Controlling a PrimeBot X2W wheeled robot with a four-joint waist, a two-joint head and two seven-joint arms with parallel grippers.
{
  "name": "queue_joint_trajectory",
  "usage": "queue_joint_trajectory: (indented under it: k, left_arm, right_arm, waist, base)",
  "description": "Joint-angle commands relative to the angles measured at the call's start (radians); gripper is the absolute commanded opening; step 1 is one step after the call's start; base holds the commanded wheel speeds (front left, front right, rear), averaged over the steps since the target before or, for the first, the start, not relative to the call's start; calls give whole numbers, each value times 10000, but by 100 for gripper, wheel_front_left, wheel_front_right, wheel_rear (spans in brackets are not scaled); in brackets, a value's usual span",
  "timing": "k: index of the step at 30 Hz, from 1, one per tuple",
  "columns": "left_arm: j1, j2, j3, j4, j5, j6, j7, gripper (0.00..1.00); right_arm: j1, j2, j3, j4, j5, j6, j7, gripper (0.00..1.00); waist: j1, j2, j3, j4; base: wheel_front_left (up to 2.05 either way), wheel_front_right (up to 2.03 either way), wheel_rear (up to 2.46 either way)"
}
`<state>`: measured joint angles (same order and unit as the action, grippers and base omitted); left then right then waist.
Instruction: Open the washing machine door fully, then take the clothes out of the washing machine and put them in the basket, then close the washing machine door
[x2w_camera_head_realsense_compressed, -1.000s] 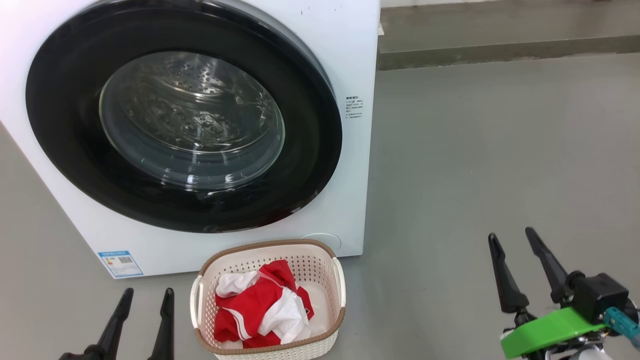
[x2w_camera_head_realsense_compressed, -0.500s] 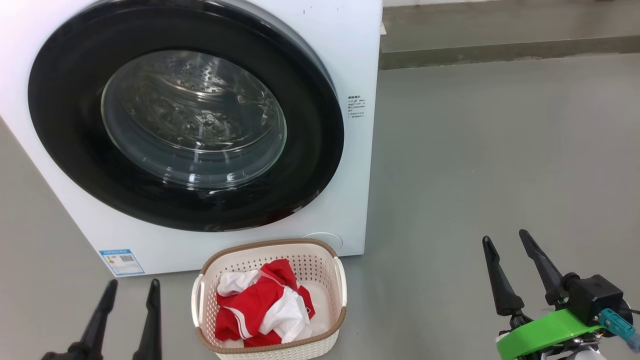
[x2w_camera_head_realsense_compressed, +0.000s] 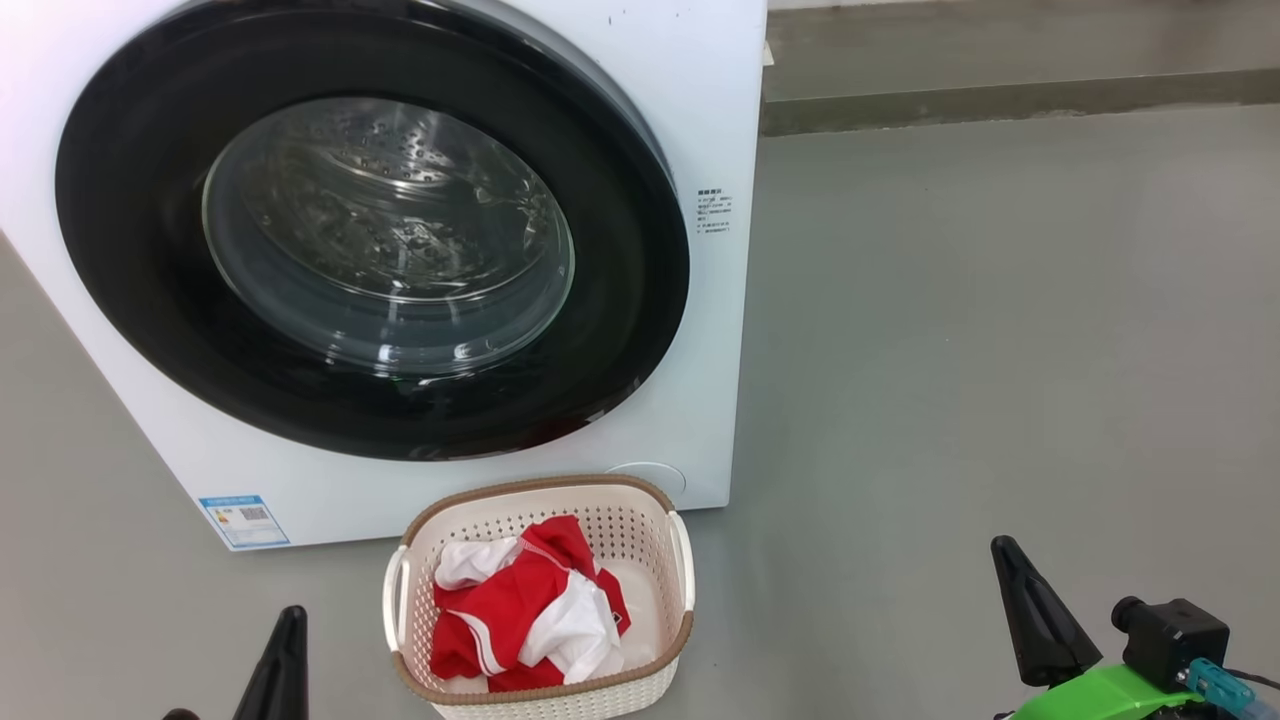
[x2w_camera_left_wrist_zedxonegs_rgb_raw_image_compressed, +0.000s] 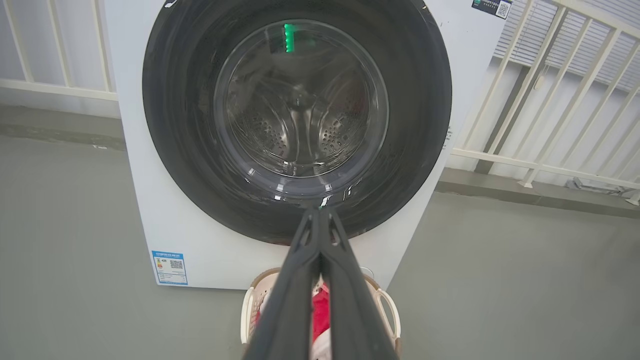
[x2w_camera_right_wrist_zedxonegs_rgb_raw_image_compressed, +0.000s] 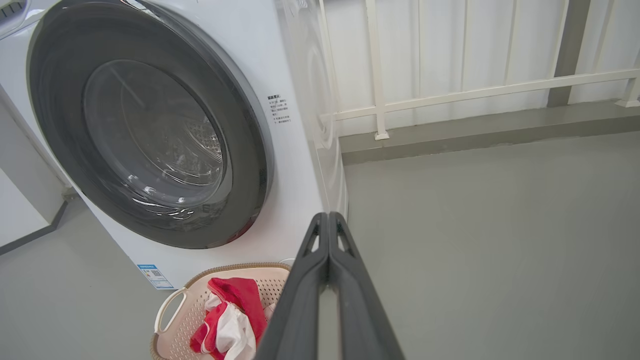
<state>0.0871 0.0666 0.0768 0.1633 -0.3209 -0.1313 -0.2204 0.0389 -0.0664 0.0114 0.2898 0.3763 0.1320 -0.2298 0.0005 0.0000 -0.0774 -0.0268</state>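
Note:
The white washing machine (x2w_camera_head_realsense_compressed: 690, 90) stands ahead with its round black-rimmed door (x2w_camera_head_realsense_compressed: 130, 250) shut flat against the front; the steel drum shows through the glass. Red and white clothes (x2w_camera_head_realsense_compressed: 520, 615) lie in the cream basket (x2w_camera_head_realsense_compressed: 540, 492) on the floor just before the machine. My left gripper (x2w_camera_head_realsense_compressed: 290, 625) is low at the bottom left, left of the basket, shut with nothing in it. My right gripper (x2w_camera_head_realsense_compressed: 1005, 555) is at the bottom right over bare floor, also shut and empty. In each wrist view the fingers (x2w_camera_left_wrist_zedxonegs_rgb_raw_image_compressed: 320, 220) (x2w_camera_right_wrist_zedxonegs_rgb_raw_image_compressed: 327, 222) meet at the tips.
Grey floor (x2w_camera_head_realsense_compressed: 1000, 330) spreads to the right of the machine. A low concrete kerb (x2w_camera_head_realsense_compressed: 1000, 100) runs along the back, with a white railing (x2w_camera_right_wrist_zedxonegs_rgb_raw_image_compressed: 475, 92) above it. A blue sticker (x2w_camera_head_realsense_compressed: 245, 520) sits on the machine's lower left corner.
Both grippers have gone from open to shut and have dropped lower in the head view. The door, the basket and the clothes have stayed put.

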Motion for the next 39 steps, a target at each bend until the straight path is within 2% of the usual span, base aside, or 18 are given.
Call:
queue_joint_trajectory:
  k: [1,39]
  left_arm:
    - [-285,85,101,-202,-310,0,57,0]
    - [-821,5,178,120,-4366,2,1105,0]
  right_arm:
    - [-366,-82,-79,-278,308,-1,65,0]
    - [-724,-3,-455,-335,4185,-5,1147,0]
  waist:
    - [-1,0,25,4]
    - [-5,0,283,90]
  base:
    - [0,0,0]
    - [0,0,0]
